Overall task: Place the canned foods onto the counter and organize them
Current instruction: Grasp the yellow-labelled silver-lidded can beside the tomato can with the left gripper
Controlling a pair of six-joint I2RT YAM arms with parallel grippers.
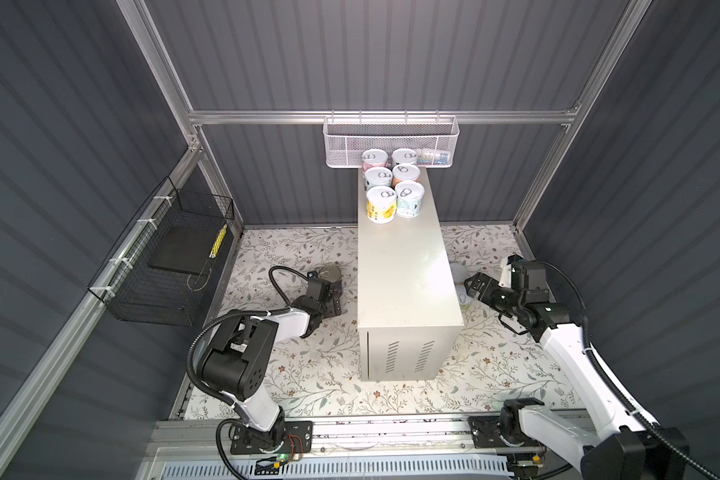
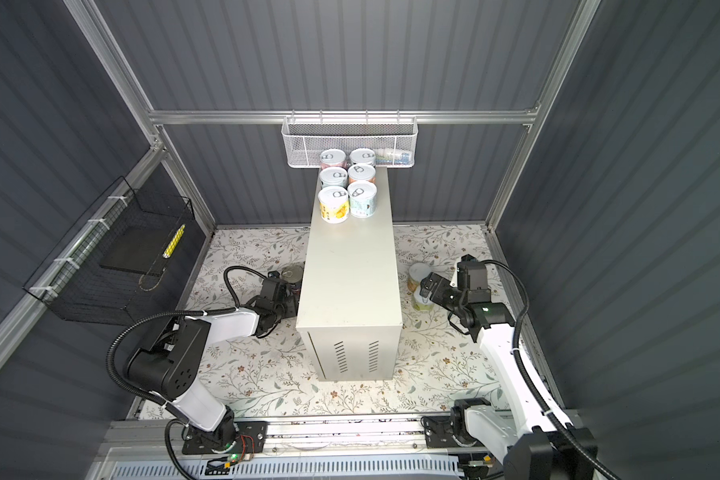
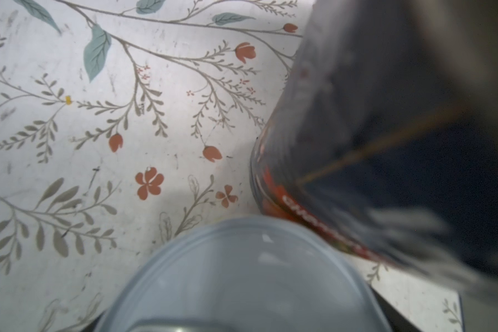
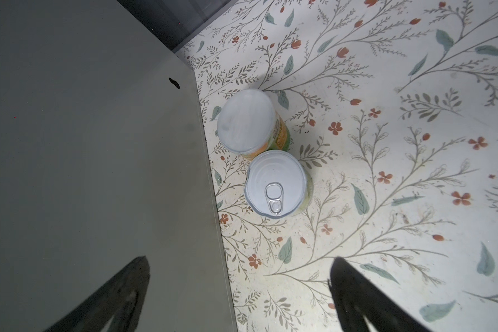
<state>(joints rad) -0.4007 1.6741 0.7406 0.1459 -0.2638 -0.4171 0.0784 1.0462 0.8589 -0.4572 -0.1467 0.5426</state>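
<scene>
Several canned foods (image 1: 381,203) (image 2: 333,203) stand in paired rows at the far end of the counter (image 1: 404,270) (image 2: 350,270). On the floor to its left stands a tall dark-blue can (image 1: 329,274) (image 3: 385,129). My left gripper (image 1: 333,297) (image 2: 289,295) is low beside it. A grey can lid (image 3: 242,273) fills the spot under the left wrist camera, and the fingers do not show. Right of the counter an orange-labelled can (image 4: 246,120) (image 2: 418,272) and a pull-tab can (image 4: 276,184) (image 2: 422,301) touch. My right gripper (image 4: 242,287) (image 2: 427,286) hangs open above them, holding nothing.
A white mesh basket (image 1: 391,141) hangs on the back rail just behind the counter's far end. A black wire basket (image 1: 163,266) is fixed to the left wall. The floral mat (image 1: 308,374) covers the floor around the counter.
</scene>
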